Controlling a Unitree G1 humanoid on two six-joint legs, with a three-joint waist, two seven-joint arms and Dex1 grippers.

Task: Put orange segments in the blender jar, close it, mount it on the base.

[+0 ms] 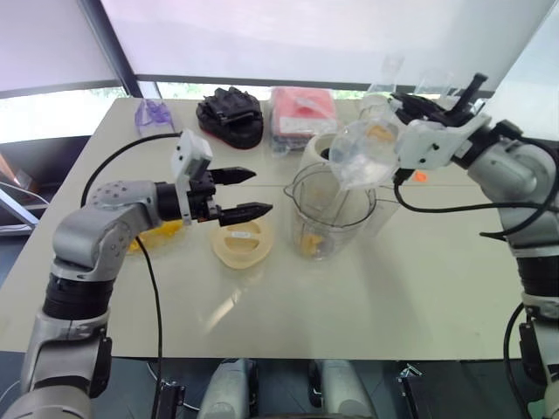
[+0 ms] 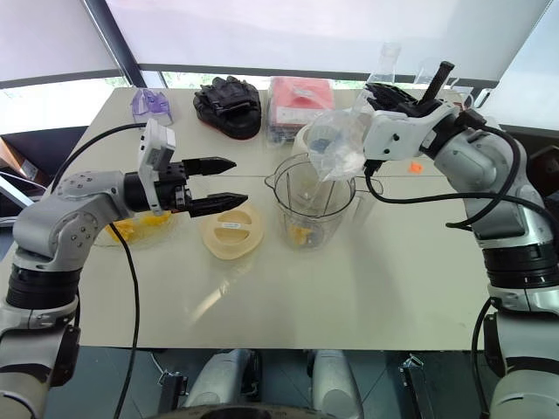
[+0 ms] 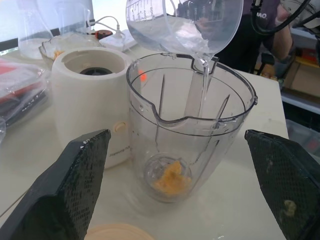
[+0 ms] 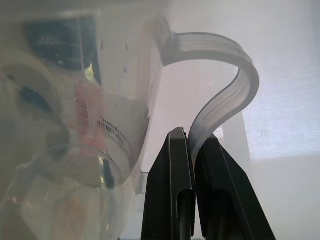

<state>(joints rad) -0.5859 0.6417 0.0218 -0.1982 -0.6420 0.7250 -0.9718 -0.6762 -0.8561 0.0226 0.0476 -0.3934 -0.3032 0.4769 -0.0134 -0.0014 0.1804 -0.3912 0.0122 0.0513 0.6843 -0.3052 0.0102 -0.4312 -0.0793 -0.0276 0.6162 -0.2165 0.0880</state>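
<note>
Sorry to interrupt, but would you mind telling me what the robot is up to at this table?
The right pincer is shut on the handle of a clear measuring cup, tipped over the blender jar and pouring water into it. Orange segments lie at the jar's bottom. The left pincer hovers open beside the jar. The lid lies on the table and the base stands behind the jar.

I stand at a pale beige rectangular table (image 1: 419,305) with a smooth matte top that catches soft glare. Beyond its far edge runs a wide window covered by white translucent roller blinds (image 1: 306,35), daylight glowing through them. A dark slanted metal frame post (image 1: 109,39) splits the panes. Under the blinds, a strip of green outdoors (image 1: 188,90) shows.
</note>
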